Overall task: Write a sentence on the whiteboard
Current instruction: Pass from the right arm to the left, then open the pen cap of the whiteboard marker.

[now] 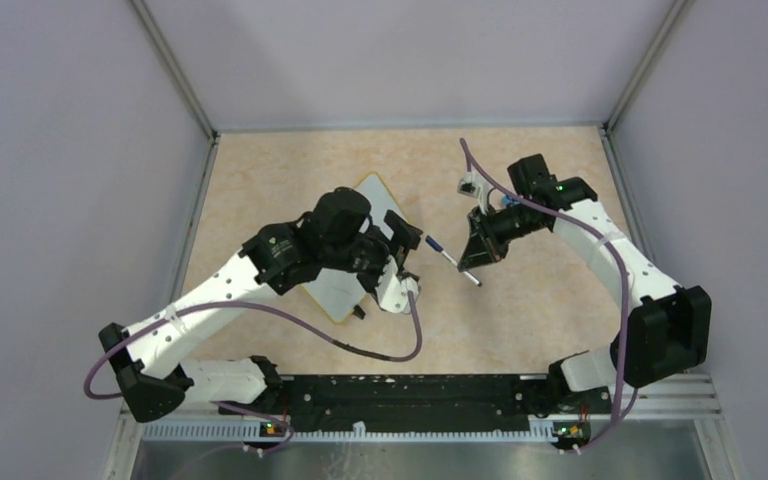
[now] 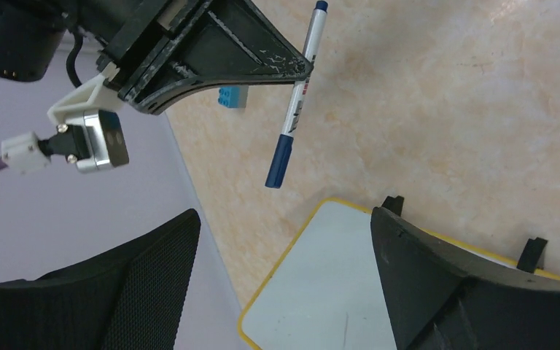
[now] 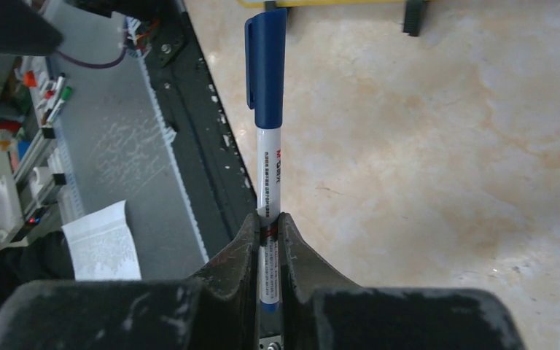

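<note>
On the beige table (image 1: 560, 180), two arms are seen reaching in from the near edge. The left arm (image 1: 210, 300) is bent over the left half of the table, and the right arm (image 1: 610, 250) is folded back toward the middle. A whiteboard (image 1: 375, 190) with a yellow rim is laid flat left of centre. It is largely covered in the overhead view by the left wrist, and two black clip feet (image 2: 532, 251) are seen along one of its edges. The left gripper (image 2: 283, 219) is spread wide above a corner of the board, and nothing is held between its fingers. The right gripper (image 3: 268, 222) is clamped on the white barrel of a marker (image 3: 266, 65). The marker's blue cap is fitted and is pointed toward the board, apart from it. A small blue block (image 2: 232, 95) is partly seen behind the right gripper.
</note>
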